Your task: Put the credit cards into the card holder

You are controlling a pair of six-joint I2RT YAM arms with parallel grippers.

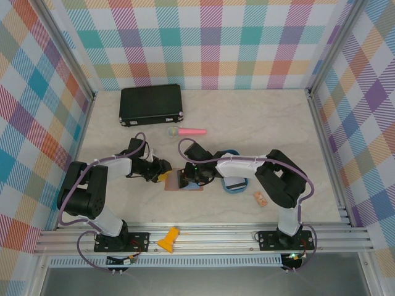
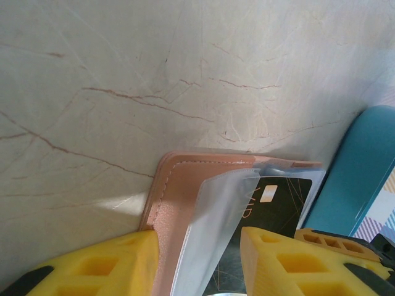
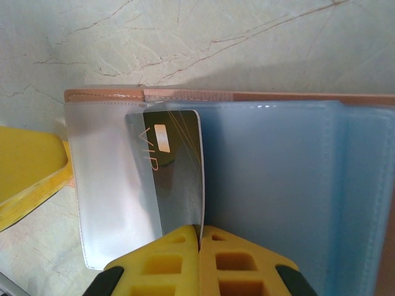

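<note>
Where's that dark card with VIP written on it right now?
In the right wrist view the dark VIP plastic card sits mid-frame, pinched by the right hand and partly tucked under the clear sleeve of the pinkish-brown leather card holder.

One card holder is counted; one dark credit card; one black case; one blue tray; one pink stick; one small orange piece; two grippers are counted, the left gripper and the right gripper.
</note>
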